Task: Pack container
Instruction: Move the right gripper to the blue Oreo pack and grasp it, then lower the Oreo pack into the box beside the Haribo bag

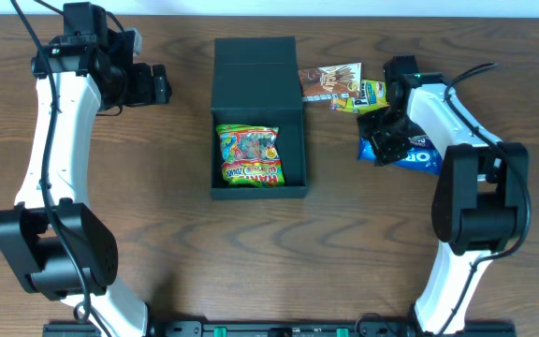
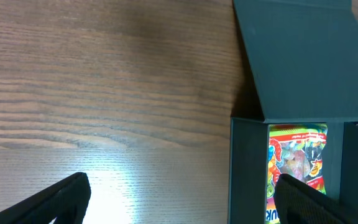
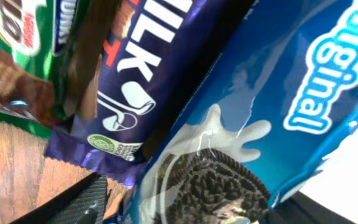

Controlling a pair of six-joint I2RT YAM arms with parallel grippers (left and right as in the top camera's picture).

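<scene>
A: Container (image 1: 258,191) posn?
B: Ctr of table (image 1: 157,187), flap lid open twd far side. Gummy pkt (image 1: 249,156) inside.
A: L gripper (image 1: 164,84)?
B: Left of container, not touching. Fingers wide apart.
A: R gripper (image 1: 386,140)?
B: Right of container, down on blue cookie pkt (image 1: 417,157). Fingers astride it; can't tell if clamped.

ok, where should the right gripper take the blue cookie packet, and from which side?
Straight down from above: the blue cookie packet lies flat on the table. Pinch across its short width, probably toward the end away from the purple chocolate bar, which lies tight against it, so a finger doesn't catch both.
</scene>
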